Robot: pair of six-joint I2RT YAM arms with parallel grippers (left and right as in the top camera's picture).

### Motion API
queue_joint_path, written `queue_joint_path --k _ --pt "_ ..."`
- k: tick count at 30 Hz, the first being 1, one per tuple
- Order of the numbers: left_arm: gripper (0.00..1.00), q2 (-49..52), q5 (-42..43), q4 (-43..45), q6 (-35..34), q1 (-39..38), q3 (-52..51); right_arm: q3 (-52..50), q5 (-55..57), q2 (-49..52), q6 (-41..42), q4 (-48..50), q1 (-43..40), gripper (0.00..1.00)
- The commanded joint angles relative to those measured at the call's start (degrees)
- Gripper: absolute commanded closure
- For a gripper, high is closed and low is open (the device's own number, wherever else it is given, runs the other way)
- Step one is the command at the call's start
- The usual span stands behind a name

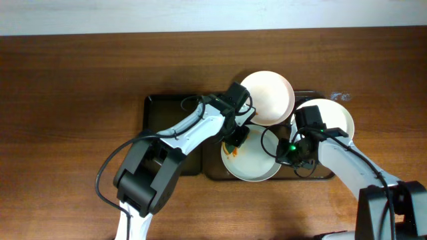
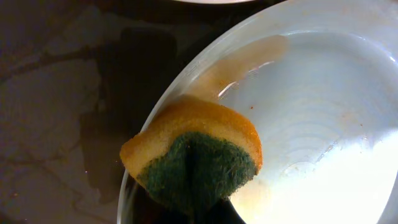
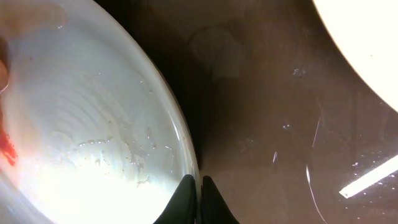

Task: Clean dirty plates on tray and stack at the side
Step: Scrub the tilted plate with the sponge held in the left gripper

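Three white plates lie on the brown tray (image 1: 215, 168): a back plate (image 1: 267, 97), a right plate (image 1: 331, 117) and a front plate (image 1: 250, 160) with orange smears at its left. My left gripper (image 1: 235, 140) is shut on a yellow-and-green sponge (image 2: 193, 155) pressed on the front plate's smeared left rim (image 2: 311, 112). My right gripper (image 1: 285, 150) is shut on the front plate's right rim (image 3: 81, 137), its fingers (image 3: 200, 199) pinching the edge. Wet streaks and a red smear show on that plate.
A narrower black tray (image 1: 167, 110) lies left of the brown tray, under my left arm. The brown tray's wet floor shows in the left wrist view (image 2: 56, 124) and the right wrist view (image 3: 261, 124). Another plate's edge (image 3: 367, 43) is at the upper right there.
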Motion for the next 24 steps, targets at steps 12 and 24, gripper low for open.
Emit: queue_joint_path --k 12,24 --pt "1.00 2.4 22.3 -2.3 -0.8 0.0 0.5 -0.3 1.1 0.5 -0.8 -0.7 0.5 0.95" --pt "1.00 -5.8 19.2 -13.8 -0.8 27.2 8.5 -0.3 1.1 0.5 -0.8 -1.5 0.5 0.89"
